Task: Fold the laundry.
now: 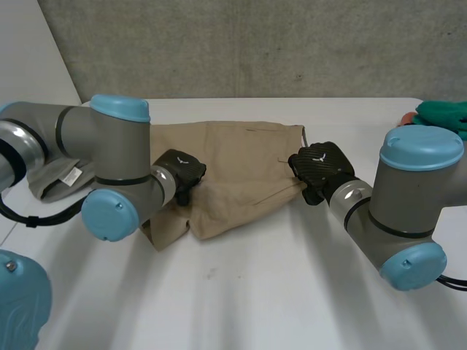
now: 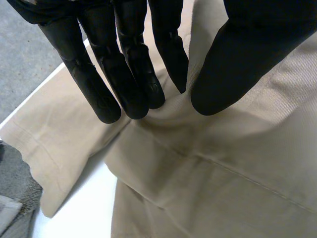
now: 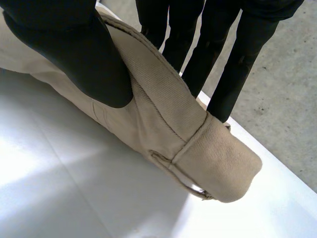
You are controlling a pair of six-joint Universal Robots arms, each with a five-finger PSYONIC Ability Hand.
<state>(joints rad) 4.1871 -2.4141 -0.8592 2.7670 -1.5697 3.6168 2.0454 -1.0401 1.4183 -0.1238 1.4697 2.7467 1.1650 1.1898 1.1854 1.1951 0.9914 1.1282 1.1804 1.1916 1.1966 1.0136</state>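
Nearest the lens, the grey left arm and right arm, with their light-blue caps, reach in over the white tabletop. Between them a tan twill garment lies crumpled near the middle of the tabletop.

The black left hand sits on the garment's left part. Its fingers and thumb close together on a raised ridge of the cloth, pinching it.

The black right hand is at the garment's right edge. Its thumb presses one side of the thick stitched waistband, and its fingers stand behind the other side, so the band is clamped and held off the tabletop.

A grey cloth with a white label lies behind the left arm, just beside the garment. A green cloth sits at the far right edge.
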